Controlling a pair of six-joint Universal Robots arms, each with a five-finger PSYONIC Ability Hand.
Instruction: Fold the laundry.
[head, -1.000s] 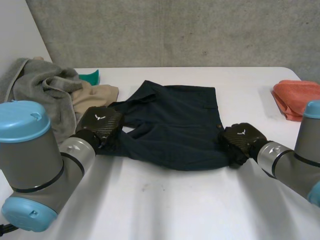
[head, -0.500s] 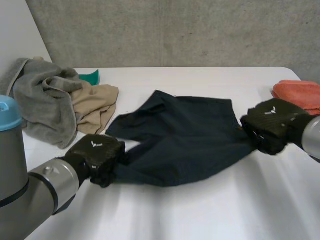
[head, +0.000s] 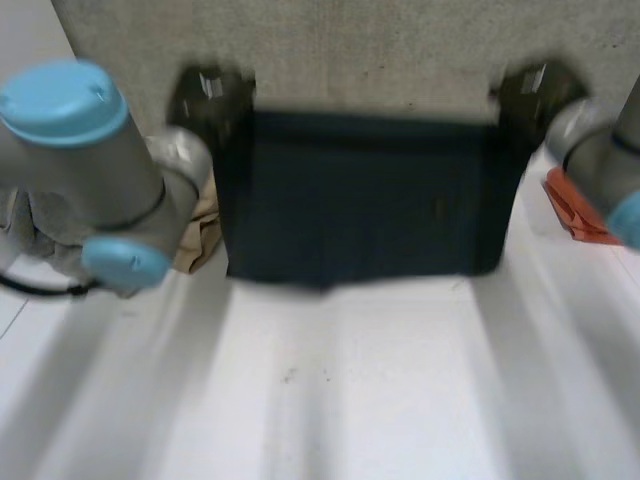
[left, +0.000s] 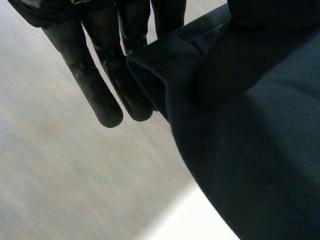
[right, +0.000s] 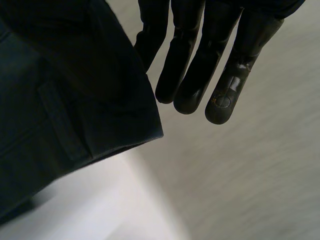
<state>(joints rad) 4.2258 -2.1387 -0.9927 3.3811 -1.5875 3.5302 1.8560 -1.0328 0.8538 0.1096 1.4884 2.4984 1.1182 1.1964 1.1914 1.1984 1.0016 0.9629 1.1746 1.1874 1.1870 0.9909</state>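
A dark navy garment (head: 360, 195) hangs spread in the air above the white table (head: 350, 390), stretched flat between my two raised hands. My left hand (head: 210, 95) grips its upper left corner, my right hand (head: 530, 95) its upper right corner. In the left wrist view the cloth (left: 250, 125) runs up beside my nearly straight fingers (left: 102, 95), with its edge pinched at the hand. In the right wrist view the garment's corner (right: 65, 100) hangs next to my fingers (right: 220, 85), caught near the palm. The lower hem hangs just over the table.
A beige cloth (head: 197, 238) lies at the table's left, partly behind my left arm (head: 90, 160). An orange folded cloth (head: 572, 212) sits at the right edge behind my right arm. A concrete wall stands behind the table.
Both hands rose, lifting the garment clear of the table. It went from lying crumpled between them to hanging spread out.
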